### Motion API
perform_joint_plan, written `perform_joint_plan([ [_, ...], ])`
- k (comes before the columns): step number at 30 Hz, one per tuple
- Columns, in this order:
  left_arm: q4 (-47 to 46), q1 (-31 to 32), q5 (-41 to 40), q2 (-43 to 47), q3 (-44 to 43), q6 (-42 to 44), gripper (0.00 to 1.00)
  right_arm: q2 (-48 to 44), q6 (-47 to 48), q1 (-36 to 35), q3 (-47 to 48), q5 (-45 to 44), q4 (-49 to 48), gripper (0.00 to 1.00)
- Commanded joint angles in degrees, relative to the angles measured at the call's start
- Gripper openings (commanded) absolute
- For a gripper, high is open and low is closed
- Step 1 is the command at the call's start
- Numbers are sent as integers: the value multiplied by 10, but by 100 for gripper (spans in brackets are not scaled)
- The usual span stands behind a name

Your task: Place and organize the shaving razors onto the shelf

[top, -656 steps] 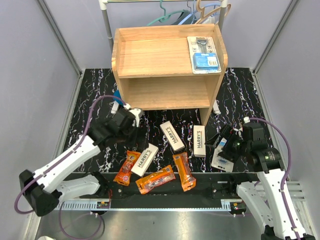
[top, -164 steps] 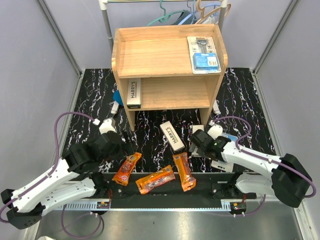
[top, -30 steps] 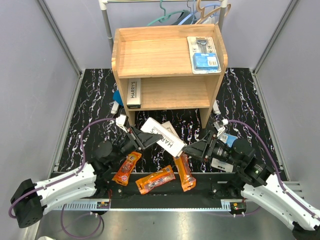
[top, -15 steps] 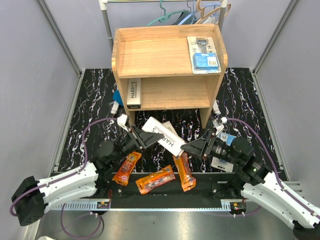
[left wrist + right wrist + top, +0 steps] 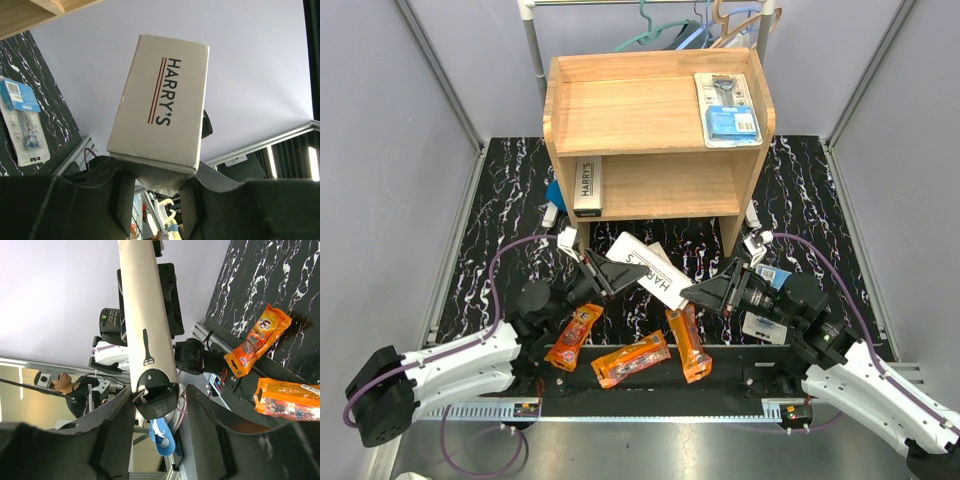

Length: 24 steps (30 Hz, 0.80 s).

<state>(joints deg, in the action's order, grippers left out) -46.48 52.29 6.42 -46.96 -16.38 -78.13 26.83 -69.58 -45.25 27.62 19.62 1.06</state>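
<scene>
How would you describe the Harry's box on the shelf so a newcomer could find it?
Find the wooden shelf at the back. On its lower tier, against the left panel, lies a long white box marked HARRY'S. The only other package there, a blue-carded blister pack, sits on top.

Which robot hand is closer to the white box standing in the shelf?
Left. The left gripper is just in front of the shelf box; the right gripper is farther right.

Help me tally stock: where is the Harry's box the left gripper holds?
Top view: the Harry's box hangs mid-air just in front of the shelf, between the left gripper and right gripper.
</scene>
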Motion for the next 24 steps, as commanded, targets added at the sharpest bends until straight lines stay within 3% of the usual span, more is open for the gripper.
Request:
perform_joint_plan([
  [1, -77, 4, 17, -16, -24, -10, 21, 11, 4, 0, 3, 10, -33, 52],
  [4, -92, 8, 18, -30, -28, -11, 22, 21, 6, 1, 6, 16, -40, 51],
  [10, -95, 11, 25, -32, -31, -9, 26, 18, 5, -1, 2, 15, -40, 32],
  [12, -65, 11, 20, -15, -34, 4, 32, 9, 6, -1, 2, 12, -28, 27],
  [13, -49, 12, 18, -6, -35, 10, 42, 5, 6, -1, 2, 9, -24, 27],
  [15, 23, 11, 11, 20, -47, 23, 51, -4, 6, -1, 2, 6, -15, 25],
  [16, 49, 11, 9, 30, -52, 41, 68, -6, 6, -1, 2, 2, -14, 25],
  [18, 137, 12, -3, 58, -69, 56, 83, -12, 6, -1, 1, 0, -14, 24],
  [19, 167, 12, -13, 68, -76, 73, 99, -12, 6, -1, 1, -2, -14, 24],
  [22, 326, 12, -40, 104, -117, 118, 99, -10, 7, -1, 3, -3, -14, 24],
  [24, 491, 11, -92, 121, -169, 145, 99, -7, 9, -2, 7, -5, 3, 23],
])
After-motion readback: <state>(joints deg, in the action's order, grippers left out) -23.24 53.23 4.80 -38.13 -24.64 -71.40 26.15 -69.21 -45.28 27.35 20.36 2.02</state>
